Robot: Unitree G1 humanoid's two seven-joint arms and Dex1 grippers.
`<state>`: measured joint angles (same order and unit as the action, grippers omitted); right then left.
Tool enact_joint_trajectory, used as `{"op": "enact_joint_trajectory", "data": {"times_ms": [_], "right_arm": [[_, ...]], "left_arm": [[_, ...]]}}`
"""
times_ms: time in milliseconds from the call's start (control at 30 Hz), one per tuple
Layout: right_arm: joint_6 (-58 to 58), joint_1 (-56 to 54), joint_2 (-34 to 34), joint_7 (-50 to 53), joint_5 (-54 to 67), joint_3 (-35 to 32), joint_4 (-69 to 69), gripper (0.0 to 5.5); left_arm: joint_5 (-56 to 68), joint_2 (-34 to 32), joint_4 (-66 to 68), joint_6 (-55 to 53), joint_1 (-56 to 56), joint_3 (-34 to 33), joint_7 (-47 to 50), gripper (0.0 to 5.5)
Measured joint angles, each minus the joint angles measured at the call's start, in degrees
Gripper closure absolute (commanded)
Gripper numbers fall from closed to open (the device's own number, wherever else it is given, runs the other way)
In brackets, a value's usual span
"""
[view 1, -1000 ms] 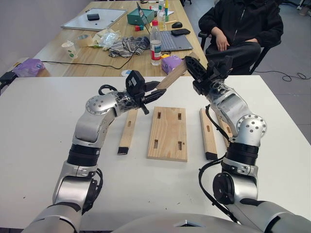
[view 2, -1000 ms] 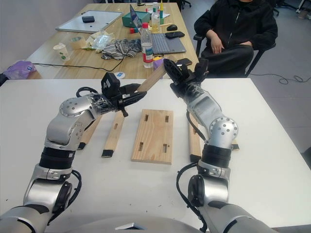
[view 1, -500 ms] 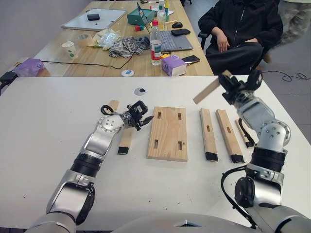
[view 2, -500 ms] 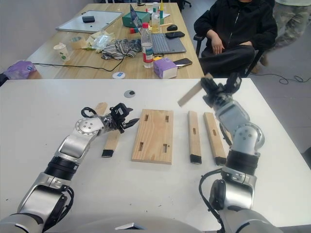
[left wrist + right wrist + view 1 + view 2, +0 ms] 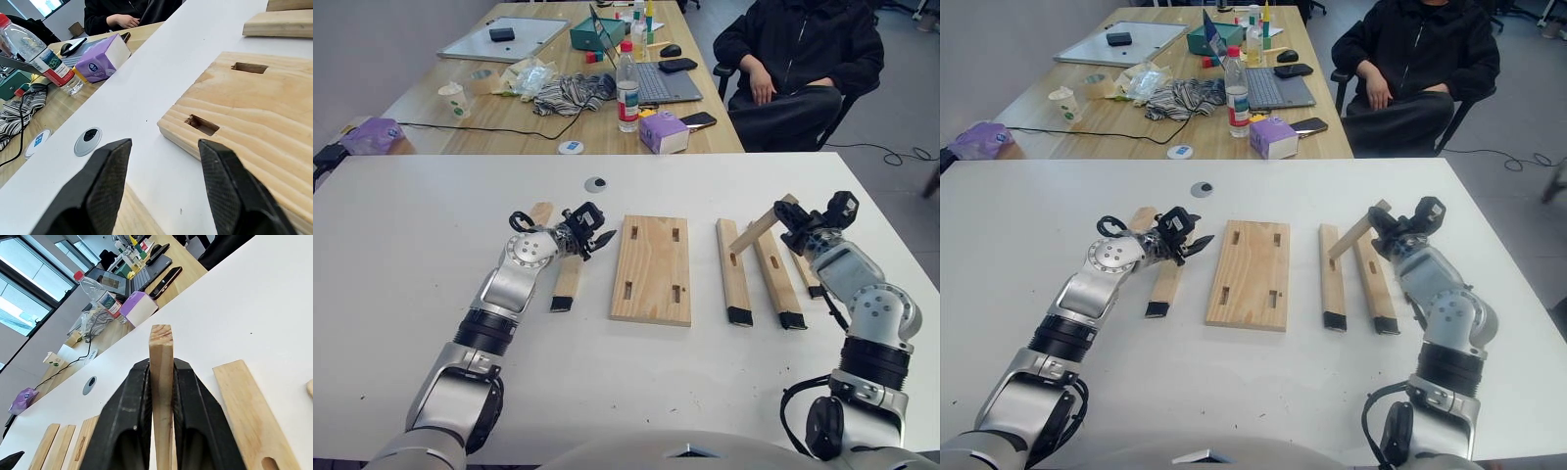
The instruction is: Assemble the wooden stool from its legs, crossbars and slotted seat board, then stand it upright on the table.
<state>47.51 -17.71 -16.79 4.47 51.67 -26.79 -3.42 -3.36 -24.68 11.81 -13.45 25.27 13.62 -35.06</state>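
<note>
The slotted seat board (image 5: 651, 269) lies flat in the middle of the white table (image 5: 401, 294). Left of it lies a leg (image 5: 568, 279), with another wooden piece (image 5: 540, 211) beyond it. My left gripper (image 5: 598, 233) hovers low over the far end of that leg, open and holding nothing; its fingers (image 5: 107, 191) frame the board's corner (image 5: 234, 112). Two slotted legs (image 5: 733, 270) (image 5: 774, 274) lie right of the board, and a further piece (image 5: 807, 275) beside them. My right gripper (image 5: 790, 228) is shut on a wooden crossbar (image 5: 161, 357), held slanted just above those legs.
A round cable grommet (image 5: 595, 183) sits in the white table behind the board. Beyond the far edge stands a wooden table (image 5: 499, 113) with a bottle (image 5: 626, 90), a tissue box (image 5: 663, 132), a laptop and clutter. A person sits at its right end.
One second ago both grippers met at the crossbar high above the board. The left has let go and dropped to the left leg. The right has carried the crossbar rightward and down.
</note>
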Motion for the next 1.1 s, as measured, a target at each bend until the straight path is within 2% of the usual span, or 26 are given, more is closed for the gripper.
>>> {"op": "enact_joint_trajectory", "data": {"times_ms": [333,500,700,933,1100], "right_arm": [[-2.41,1.63,0.2,-4.46,-5.19,2.13,2.82,5.11],[-7.8,2.63,0.0,-5.94,-13.33,7.77,-0.1,5.11],[-12.2,8.4,1.02,-4.65,-21.94,15.7,-9.28,5.11],[-17.3,16.4,4.92,-2.96,-27.21,18.5,-16.8,5.11],[-23.77,24.09,5.28,-4.72,-30.1,20.94,-21.06,5.11]], "left_arm": [[-0.09,0.29,0.05,0.22,0.0,-0.43,0.13,3.01],[-0.12,0.37,0.03,0.78,-0.01,-0.49,0.58,3.01],[-0.03,0.64,-0.49,0.65,-0.72,-2.06,2.0,3.01],[-0.01,0.42,-0.82,0.48,-1.29,-3.85,2.67,3.01],[-0.02,0.42,-0.81,0.48,-1.4,-4.76,3.39,3.01]]}}
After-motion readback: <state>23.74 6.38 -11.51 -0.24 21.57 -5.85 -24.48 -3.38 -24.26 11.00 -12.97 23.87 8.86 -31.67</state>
